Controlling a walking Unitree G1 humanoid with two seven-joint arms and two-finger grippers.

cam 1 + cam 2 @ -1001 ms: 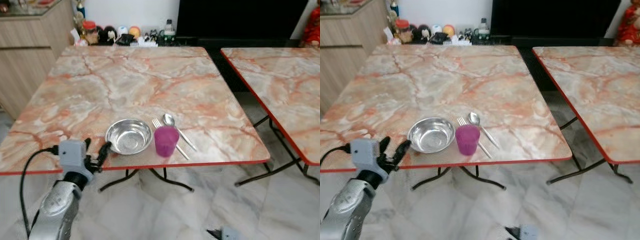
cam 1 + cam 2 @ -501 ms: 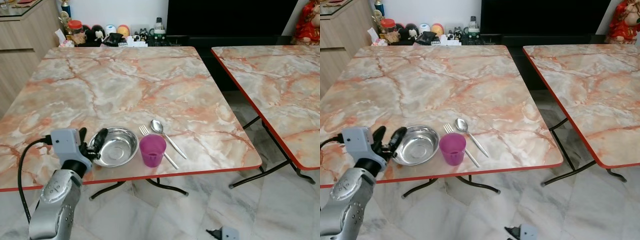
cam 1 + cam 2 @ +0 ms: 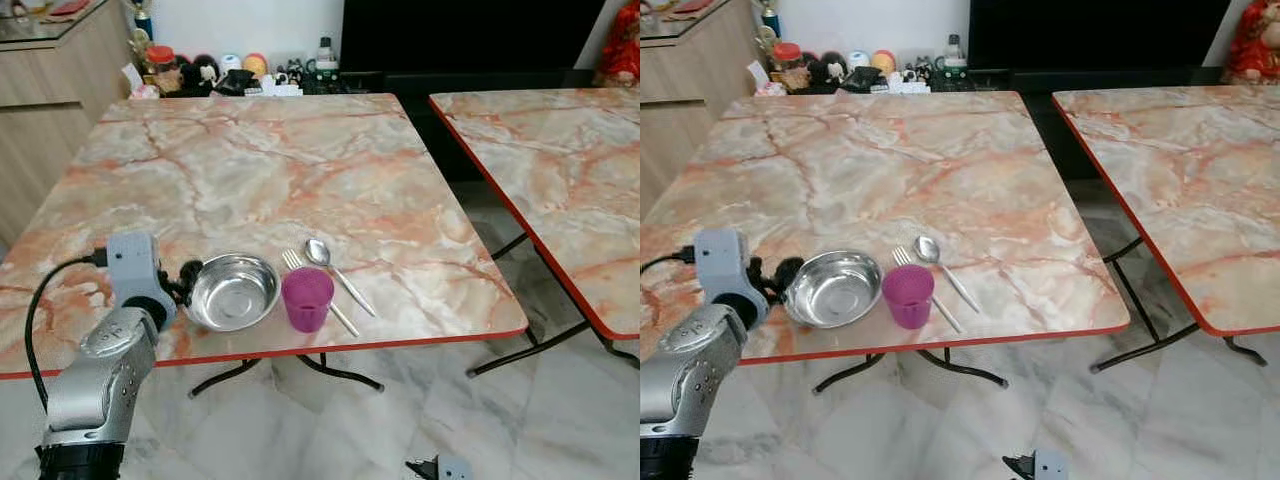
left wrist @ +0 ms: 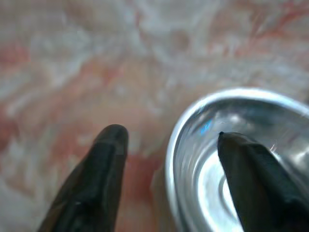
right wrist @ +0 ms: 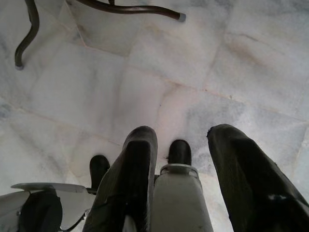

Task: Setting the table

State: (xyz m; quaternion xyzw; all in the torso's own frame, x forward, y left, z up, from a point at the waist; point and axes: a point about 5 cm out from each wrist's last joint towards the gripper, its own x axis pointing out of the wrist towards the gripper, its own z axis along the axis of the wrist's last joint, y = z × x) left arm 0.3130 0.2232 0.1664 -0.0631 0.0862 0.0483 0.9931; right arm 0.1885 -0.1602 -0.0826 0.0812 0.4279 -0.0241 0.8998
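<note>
The robot is getting ready to grab the bowl. Its left gripper (image 4: pixel 166 159) sits at the near edge of the table (image 3: pixel 300 150), jaws open, with the rim of the shiny metal bowl (image 3: pixel 233 291) between them: one finger (image 4: pixel 99 174) outside over the table, the other inside the bowl. They hold nothing yet.

Just past the bowl stand the purple cup (image 3: pixel 306 298), then the fork (image 3: pixel 318 290) and spoon (image 3: pixel 338 271).

Next, I think, the jaws must close on the rim.

The right gripper (image 5: pixel 181 169) hangs open over the floor (image 5: pixel 145 87).
</note>
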